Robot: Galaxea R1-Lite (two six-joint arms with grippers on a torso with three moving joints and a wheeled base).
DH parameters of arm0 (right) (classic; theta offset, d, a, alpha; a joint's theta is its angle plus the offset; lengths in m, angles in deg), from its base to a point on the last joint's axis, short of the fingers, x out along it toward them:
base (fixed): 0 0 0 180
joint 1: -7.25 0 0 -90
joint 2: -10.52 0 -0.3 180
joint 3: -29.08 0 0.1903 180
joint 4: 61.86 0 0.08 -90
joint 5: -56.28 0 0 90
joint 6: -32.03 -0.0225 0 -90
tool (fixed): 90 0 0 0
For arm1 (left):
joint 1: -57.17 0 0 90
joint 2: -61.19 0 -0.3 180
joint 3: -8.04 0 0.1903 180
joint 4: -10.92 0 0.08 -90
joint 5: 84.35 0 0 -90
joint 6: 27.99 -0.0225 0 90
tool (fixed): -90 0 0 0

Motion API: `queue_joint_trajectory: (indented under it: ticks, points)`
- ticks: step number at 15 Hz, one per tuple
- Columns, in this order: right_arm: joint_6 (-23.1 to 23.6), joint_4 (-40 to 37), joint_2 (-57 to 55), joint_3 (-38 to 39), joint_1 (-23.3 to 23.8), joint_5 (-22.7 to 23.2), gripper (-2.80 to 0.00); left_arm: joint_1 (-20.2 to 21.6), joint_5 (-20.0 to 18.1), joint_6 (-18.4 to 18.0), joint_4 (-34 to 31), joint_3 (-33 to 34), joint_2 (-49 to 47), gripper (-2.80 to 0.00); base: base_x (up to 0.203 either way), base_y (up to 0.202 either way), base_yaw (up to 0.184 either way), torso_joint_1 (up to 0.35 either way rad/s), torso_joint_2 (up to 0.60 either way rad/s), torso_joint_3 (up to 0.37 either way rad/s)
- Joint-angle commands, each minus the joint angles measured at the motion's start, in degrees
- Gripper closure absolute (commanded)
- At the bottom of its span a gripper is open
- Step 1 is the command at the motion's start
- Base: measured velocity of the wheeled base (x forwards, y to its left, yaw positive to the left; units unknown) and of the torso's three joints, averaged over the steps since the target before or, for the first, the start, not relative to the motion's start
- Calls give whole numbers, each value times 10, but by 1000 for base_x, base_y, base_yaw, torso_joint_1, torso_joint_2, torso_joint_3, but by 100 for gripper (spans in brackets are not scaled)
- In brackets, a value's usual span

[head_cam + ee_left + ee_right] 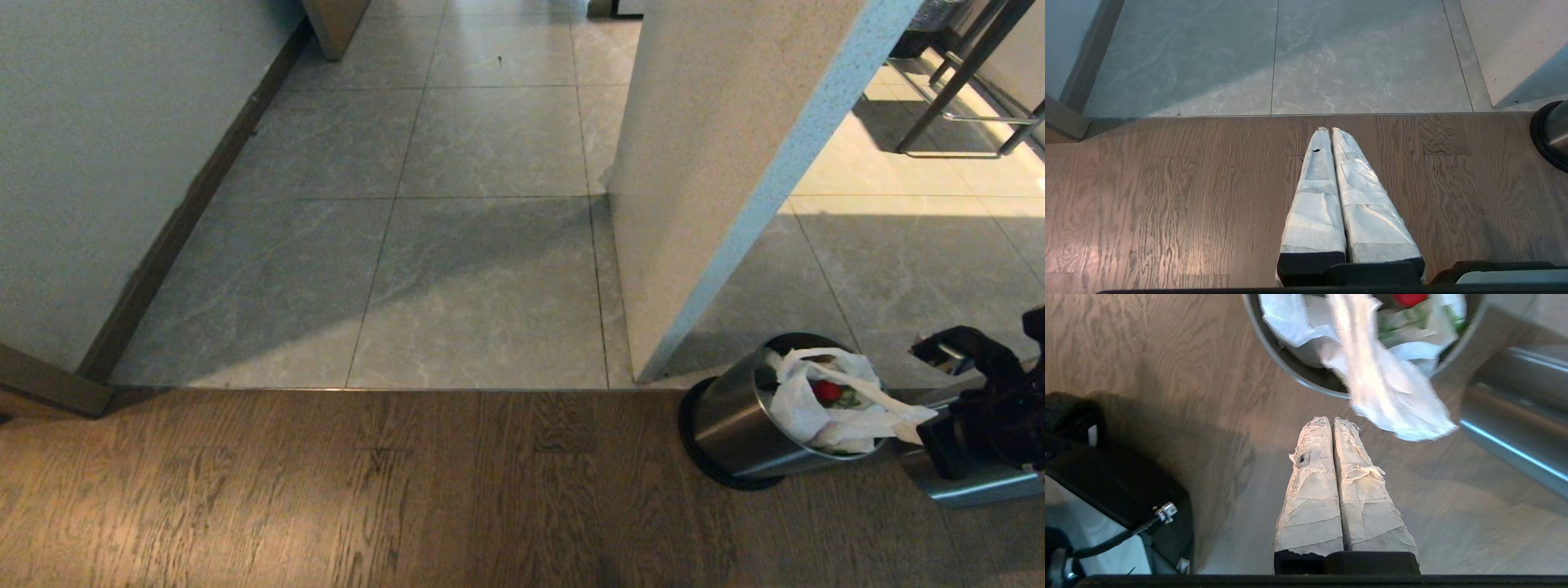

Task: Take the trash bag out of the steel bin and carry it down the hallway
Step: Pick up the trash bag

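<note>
Brown wood-grain flooring (326, 490) fills the near part of the scene and meets matte grey tiles (457, 245) along a straight threshold that runs left to right. Near right, the right gripper (1333, 421) hangs over the planks just beside the steel bin (735, 433); its two tape-wrapped fingers (1310, 490) are pressed flat together with nothing between them. A loose white flap of the trash bag (824, 404) drapes over the bin's rim toward that gripper and, in the right wrist view, lies just past the fingertips without being pinched. The bag itself sits inside the bin, a red item (826, 390) showing in its open top. The bin stands on the wood at the threshold, close to the foot of a pale speckled wall end (718, 163), its black base ring (694, 441) on the floor. The right arm's dark wrist hardware (988, 408) shows at the right edge of the head view, beside a brushed-metal piece (971, 486) low on the floor. The left gripper (1331, 130), seen only by its own wrist camera, points at the wood near the threshold, its wrapped fingers closed on nothing. Farther off, the grey tiles run between a white wall with brown skirting (204, 188) on the left and the wall end on the right. Far right, sunlit tiles carry dark metal furniture legs (963, 90).
</note>
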Motion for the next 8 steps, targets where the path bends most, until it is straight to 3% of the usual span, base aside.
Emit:
queue_joint_trajectory:
  ticks: [1,2,3,8]
  points:
    - [-2,1,-20,-2,-4,1,0,0,0,0,0,1,1,0,0,0,0,0,0,0]
    - [-3,1,-24,-4,-4,1,-24,0,0,0,0,1,1,0,0,0,0,0,0,0]
    - [-3,3,-30,-6,-4,2,-280,0,0,0,0,1,1,0,0,0,0,0,0,0]
    - [-2,-1,3,-22,-4,4,-280,0,0,0,0,1,1,0,0,0,0,0,0,0]
